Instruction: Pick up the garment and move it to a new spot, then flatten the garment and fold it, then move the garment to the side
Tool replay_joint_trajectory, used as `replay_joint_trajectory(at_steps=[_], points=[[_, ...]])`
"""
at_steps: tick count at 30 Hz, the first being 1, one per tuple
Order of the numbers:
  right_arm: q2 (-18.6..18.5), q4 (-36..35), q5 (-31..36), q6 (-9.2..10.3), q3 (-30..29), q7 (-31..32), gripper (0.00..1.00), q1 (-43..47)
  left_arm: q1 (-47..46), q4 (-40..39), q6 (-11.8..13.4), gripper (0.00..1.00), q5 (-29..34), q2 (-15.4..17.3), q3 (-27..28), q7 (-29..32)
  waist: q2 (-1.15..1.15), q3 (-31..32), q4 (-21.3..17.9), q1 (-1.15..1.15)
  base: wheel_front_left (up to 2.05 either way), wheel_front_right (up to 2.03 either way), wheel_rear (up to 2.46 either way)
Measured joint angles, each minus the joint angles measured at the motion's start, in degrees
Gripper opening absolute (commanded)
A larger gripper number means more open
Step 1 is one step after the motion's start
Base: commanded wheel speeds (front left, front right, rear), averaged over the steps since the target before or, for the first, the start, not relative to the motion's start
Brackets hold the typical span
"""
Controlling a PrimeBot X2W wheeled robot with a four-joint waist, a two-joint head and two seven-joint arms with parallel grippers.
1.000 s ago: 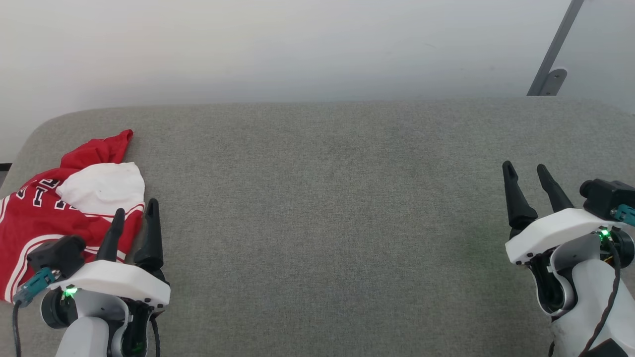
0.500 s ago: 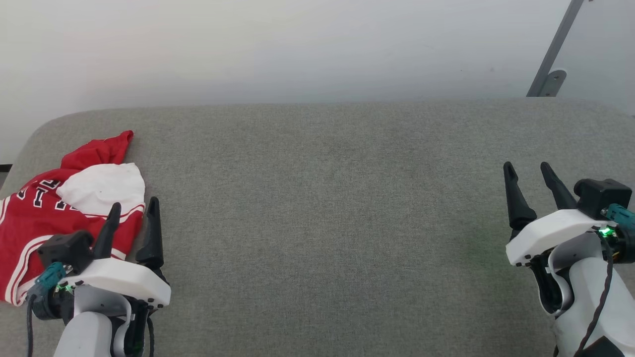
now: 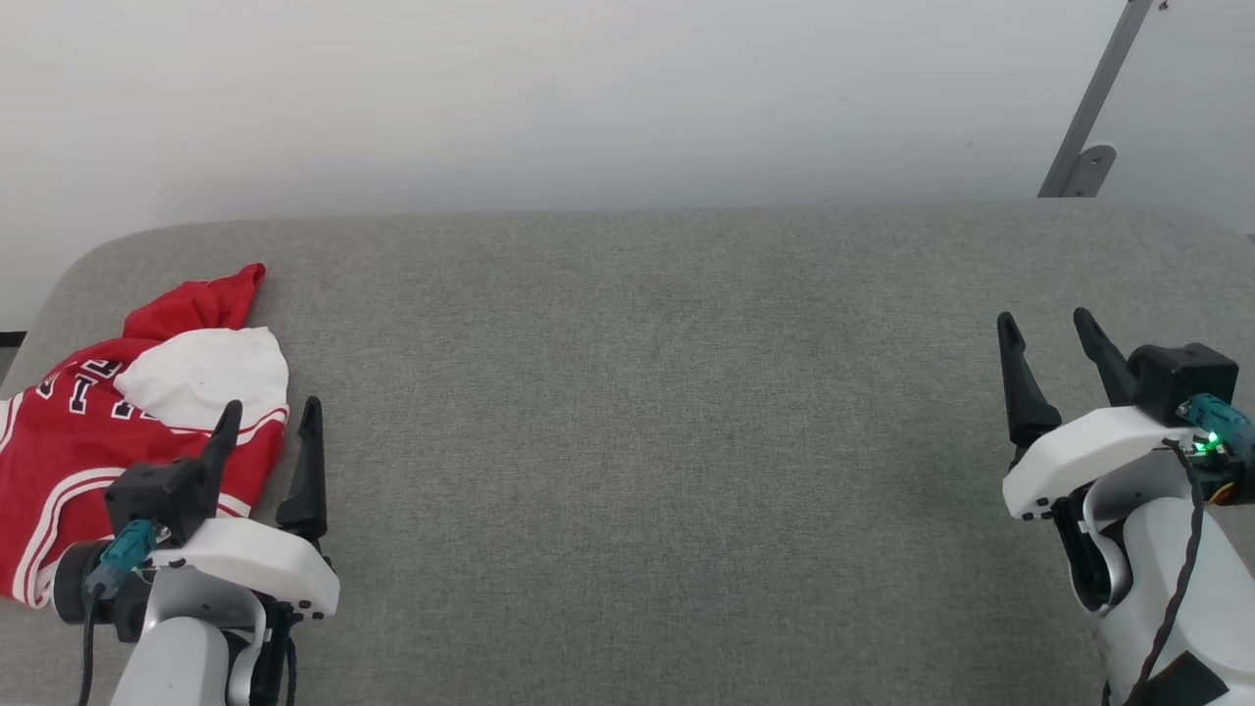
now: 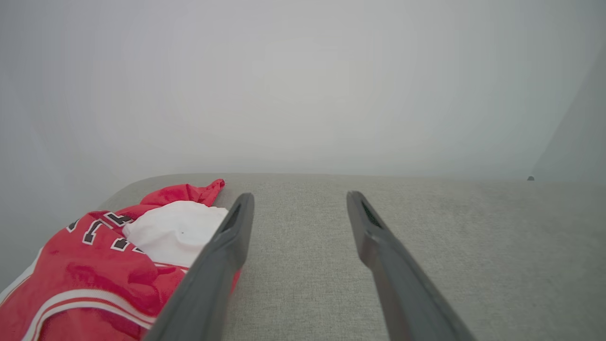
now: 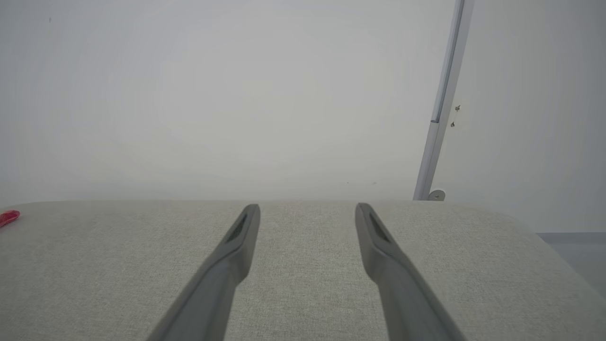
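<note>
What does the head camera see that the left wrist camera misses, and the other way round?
Head, not left wrist: the right gripper, open over the bare grey cushion. Left wrist, not head: the slotted inner faces of its two fingers, seen close up. Both: the crumpled red garment with white lining showing, the cushion, and the left gripper, open at the garment's edge.

The garment [image 3: 69,461] lies on the padded surface [image 3: 637,441], just left of the left claw [image 3: 273,405] and reaching ahead of its fingertips. The right claw [image 3: 1043,317] sits well apart, far to that claw's right. A wall [image 3: 588,98] stands beyond both, and a slanted post [image 3: 1088,103] stands ahead-right of the right claw.
</note>
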State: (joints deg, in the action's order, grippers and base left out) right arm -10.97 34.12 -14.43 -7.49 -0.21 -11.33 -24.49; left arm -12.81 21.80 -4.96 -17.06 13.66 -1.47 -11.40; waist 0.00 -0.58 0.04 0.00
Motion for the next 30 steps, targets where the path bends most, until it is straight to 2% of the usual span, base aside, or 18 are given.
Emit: replay_joint_trajectory(at_steps=[19,30], points=[[-1.2,2.1,5.5,-0.01,-0.4,-2.2,1.00,-0.9,-1.1,2.0,-0.7,1.00,7.0,0.6,0.1,-2.3,0.00,0.4,-0.1,0.00,0.00,0.00,0.00],[-1.1,3.7,1.9,-0.01,0.4,-3.3,1.00,-2.0,-2.1,4.8,-2.1,1.00,7.1,-0.1,1.4,-3.3,0.00,0.5,0.2,0.00,0.00,0.00,0.00]])
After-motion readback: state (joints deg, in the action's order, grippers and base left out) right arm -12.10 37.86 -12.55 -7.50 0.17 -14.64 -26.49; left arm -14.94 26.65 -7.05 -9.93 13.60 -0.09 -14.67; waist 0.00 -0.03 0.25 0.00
